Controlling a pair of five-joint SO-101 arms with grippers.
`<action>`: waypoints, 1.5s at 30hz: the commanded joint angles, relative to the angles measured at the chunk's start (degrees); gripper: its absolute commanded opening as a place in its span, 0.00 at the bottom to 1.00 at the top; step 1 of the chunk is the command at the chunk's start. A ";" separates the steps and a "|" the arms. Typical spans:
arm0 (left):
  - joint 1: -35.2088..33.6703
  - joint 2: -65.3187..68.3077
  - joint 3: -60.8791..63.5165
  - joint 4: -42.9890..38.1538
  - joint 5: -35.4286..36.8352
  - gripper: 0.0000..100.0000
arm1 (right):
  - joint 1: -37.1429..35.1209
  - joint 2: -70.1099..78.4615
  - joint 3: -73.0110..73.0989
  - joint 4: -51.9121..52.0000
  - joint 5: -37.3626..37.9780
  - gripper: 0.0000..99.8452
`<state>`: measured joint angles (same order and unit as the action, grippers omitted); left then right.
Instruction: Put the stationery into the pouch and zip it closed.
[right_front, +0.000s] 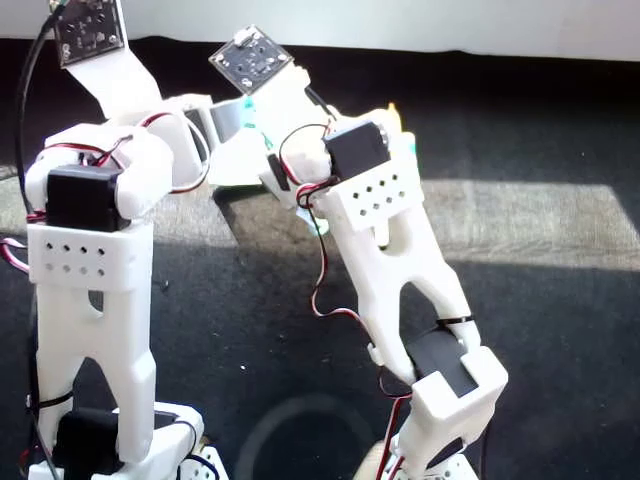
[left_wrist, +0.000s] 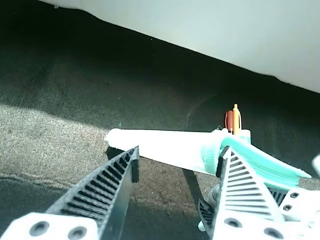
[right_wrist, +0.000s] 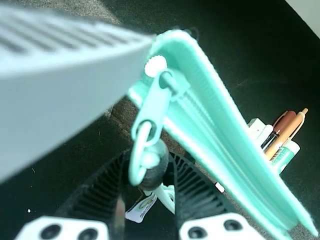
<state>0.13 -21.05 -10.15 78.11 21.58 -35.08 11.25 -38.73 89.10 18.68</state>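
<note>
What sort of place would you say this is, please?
Probably a robotics lab bench: two white arms side by side at a dark, mat-covered table, a mint pouch and pens before them, a plain pale wall behind.

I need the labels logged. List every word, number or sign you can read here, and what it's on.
No text is readable.
Print on the small tag near the zipper pull: too blurred to read.
Marks on the green-and-white tube by the pouch: too small to read.
</note>
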 joint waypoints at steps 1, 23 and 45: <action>0.57 -0.40 0.57 -3.25 -0.62 0.27 | 0.04 -0.22 -0.22 -0.48 0.53 0.01; 0.92 11.91 -7.52 -2.37 -3.60 0.26 | 0.04 -0.22 -0.22 -0.40 0.44 0.01; 0.84 11.47 -22.64 16.35 -7.47 0.01 | 9.80 -0.66 -16.75 4.35 0.62 0.01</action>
<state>0.57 -9.19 -27.47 92.09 14.64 -28.13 11.34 -47.87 91.74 18.95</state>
